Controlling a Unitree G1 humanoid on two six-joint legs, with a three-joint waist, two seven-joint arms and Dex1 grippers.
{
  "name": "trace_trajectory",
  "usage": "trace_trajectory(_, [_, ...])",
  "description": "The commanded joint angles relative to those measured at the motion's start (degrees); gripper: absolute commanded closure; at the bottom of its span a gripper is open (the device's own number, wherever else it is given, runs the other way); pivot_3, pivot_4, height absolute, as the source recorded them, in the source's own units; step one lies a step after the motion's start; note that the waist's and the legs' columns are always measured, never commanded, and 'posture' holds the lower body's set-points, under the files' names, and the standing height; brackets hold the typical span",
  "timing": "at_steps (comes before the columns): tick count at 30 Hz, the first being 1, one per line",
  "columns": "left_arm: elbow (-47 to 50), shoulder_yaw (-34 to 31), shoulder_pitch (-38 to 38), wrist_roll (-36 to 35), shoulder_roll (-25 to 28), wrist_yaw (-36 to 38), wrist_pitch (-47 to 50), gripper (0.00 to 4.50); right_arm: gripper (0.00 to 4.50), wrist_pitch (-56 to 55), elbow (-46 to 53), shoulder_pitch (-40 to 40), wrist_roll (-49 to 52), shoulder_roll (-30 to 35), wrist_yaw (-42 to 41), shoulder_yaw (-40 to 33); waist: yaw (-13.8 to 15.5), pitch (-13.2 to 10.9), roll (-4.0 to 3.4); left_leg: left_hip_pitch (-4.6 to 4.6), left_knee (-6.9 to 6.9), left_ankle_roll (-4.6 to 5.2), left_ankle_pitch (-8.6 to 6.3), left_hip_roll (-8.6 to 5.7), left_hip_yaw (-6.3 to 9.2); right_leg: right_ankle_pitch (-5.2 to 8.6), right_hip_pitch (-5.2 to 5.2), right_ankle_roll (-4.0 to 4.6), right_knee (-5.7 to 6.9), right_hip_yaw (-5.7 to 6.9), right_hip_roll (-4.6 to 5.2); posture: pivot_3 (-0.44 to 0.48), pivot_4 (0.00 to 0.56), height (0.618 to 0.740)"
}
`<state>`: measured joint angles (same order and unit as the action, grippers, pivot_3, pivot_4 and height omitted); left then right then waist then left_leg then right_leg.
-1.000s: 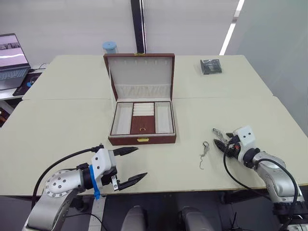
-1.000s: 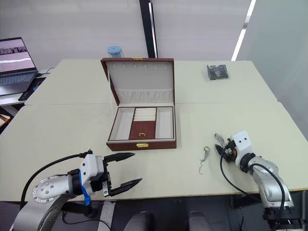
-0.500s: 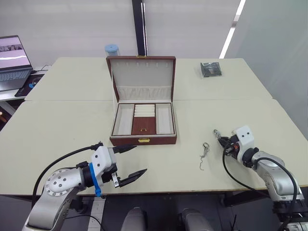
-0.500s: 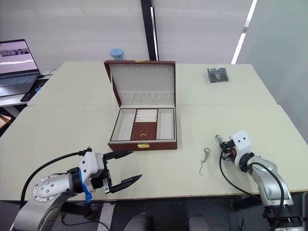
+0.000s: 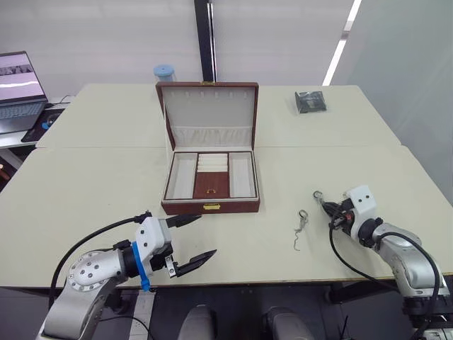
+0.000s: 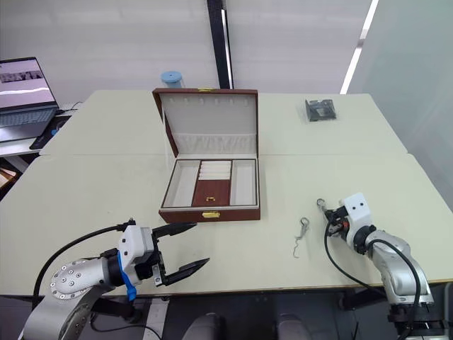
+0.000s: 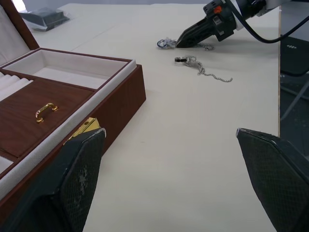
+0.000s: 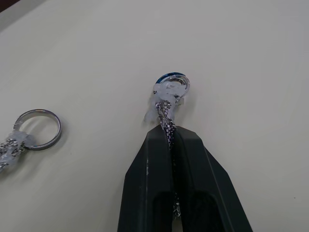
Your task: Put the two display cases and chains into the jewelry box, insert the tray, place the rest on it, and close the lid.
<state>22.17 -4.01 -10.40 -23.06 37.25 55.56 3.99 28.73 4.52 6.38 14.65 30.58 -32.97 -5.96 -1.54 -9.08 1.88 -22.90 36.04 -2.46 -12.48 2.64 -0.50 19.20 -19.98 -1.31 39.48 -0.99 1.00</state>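
Near the counter's (image 5: 85, 184) front right edge, the right gripper (image 8: 168, 131) pinches a thin silvery ringed chain (image 8: 169, 96); the left gripper (image 5: 197, 241) gapes wide, empty.

Left arm: silver-grey metal shell, round end cap ringed with small screws, blue band at the wrist, white block housing, black cable looping along it. Left gripper (image 5: 191, 242): two black tapered fingers (image 7: 79, 180) with a fine cross-hatched texture. Right arm: silver-grey shell, white block housing, black cable, orange-red detail at the wrist. Right gripper (image 8: 171, 129): two smooth black fingers.
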Motion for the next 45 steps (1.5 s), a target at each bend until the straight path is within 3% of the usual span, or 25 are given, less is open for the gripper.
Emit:
trace_trajectory(1, [0.09,0.64,0.35,0.37,-0.66,-0.14,-1.5,0.0,4.47,0.67,3.07,-0.54,2.83,0.19,-2.58,-0.93,0.0,-0.06,-0.1,0.0,-0.01,0.0,0.0,0.0,-0.01,0.0,-0.01,0.0,0.0,0.0,0.0,0.0,0.15,0.74])
trace_trajectory(27, [-2.53,0.71,0.49,0.74,-2.57,-1.3,-3.04,0.0,4.47,3.75,12.82,2.63,16.66,-0.54,-4.87,-4.19,-0.1,-0.29,-0.39,-0.09,-0.04,0.0,0.0,-0.01,-0.06,0.0,-0.13,-0.01,-0.02,-0.05,0.0,0.0,0.15,0.74])
trace_trajectory(36, [1.75,-2.26,-3.0,-0.8,-4.26,-7.11,-0.29,0.0,4.47,10.07,17.03,11.22,20.82,-0.62,-4.17,-0.74,-0.25,-0.35,-0.4,-0.13,-0.07,0.0,0.0,0.02,-0.06,0.0,-0.18,-0.01,-0.03,-0.05,0.0,0.0,0.15,0.74])
trace_trajectory(45, [8.93,-4.33,-10.34,-0.15,-7.58,-14.4,1.45,0.0,4.47,11.93,10.04,27.3,19.12,-7.54,-4.31,8.2,-0.26,-0.39,-0.4,-0.17,-0.1,0.0,0.0,0.03,-0.05,0.0,-0.23,0.0,-0.07,-0.05,0.01,0.0,0.15,0.74])
